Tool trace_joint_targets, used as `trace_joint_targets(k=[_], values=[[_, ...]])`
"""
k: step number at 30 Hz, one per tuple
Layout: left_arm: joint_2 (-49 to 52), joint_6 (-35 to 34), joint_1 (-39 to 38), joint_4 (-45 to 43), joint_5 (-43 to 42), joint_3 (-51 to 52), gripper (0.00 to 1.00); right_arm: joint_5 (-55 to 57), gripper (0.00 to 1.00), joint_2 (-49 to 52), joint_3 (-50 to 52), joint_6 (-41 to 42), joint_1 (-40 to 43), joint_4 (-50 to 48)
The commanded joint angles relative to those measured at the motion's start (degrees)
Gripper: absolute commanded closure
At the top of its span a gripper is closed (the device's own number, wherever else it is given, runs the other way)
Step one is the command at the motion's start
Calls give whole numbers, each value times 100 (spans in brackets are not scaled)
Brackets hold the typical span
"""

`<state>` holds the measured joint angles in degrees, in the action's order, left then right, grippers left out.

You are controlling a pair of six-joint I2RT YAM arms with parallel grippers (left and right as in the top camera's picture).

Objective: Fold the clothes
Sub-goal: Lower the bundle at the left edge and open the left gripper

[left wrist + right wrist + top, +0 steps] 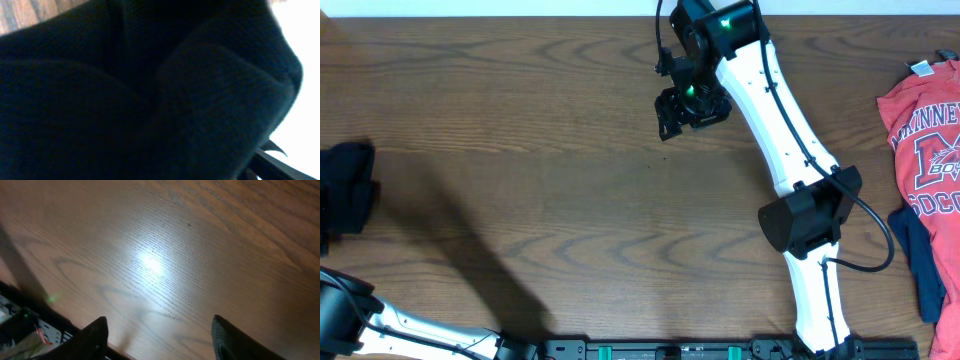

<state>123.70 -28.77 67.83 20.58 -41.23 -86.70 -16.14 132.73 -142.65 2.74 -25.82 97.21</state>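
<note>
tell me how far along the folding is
Looks done: the black T-shirt sits bundled compactly at the left edge of the table. In hand: nothing seen; the right end effector is open over bare wood, the left wrist view shows mostly black fabric. Left: red T-shirt and navy garment lie unfolded at right, if they count.

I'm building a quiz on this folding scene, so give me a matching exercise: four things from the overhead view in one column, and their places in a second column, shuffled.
Things:
1. black T-shirt
2. red T-shirt
3. navy garment
4. right end effector

Places in the overhead view:
A. right side, upper part
B. far left, bunched up
C. top centre
D. right side, lower part

Pairs: 1-B, 2-A, 3-D, 4-C.
</note>
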Motion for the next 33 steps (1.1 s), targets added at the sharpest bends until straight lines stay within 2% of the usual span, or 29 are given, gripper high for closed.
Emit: trace_joint_targets(k=[1,2,3,7,8,10,12,15,17,23,33], values=[[70,-160,50,46,-48,11,12,-61,35,-9,-22,-2,-83,9],[70,-278,66,85,-46,11,20,-61,36,-9,-22,-2,-83,9],[70,-448,90,164,0,11,22,-61,36,-9,-22,-2,-83,9],[48,-925,210,586,175,11,25,-61,34,-9,-22,-2,-83,9],[26,-1005,247,765,315,11,24,-63,33,-9,-22,0,-83,9],[-50,-1029,332,1113,721,11,12,-66,32,-9,-22,0,-83,9],[-136,-872,457,1290,979,11,2,-81,26,-9,-22,-4,-83,9],[-188,-472,592,1272,903,7,2,-83,15,-9,-22,-7,-83,9],[-199,-273,647,1276,857,7,2,-83,12,-9,-22,-72,-85,9],[-199,-407,680,1342,826,7,2,-85,12,-9,-22,-66,-94,0],[-214,-173,404,990,435,-35,2,-85,12,-9,-22,-13,-94,-52]])
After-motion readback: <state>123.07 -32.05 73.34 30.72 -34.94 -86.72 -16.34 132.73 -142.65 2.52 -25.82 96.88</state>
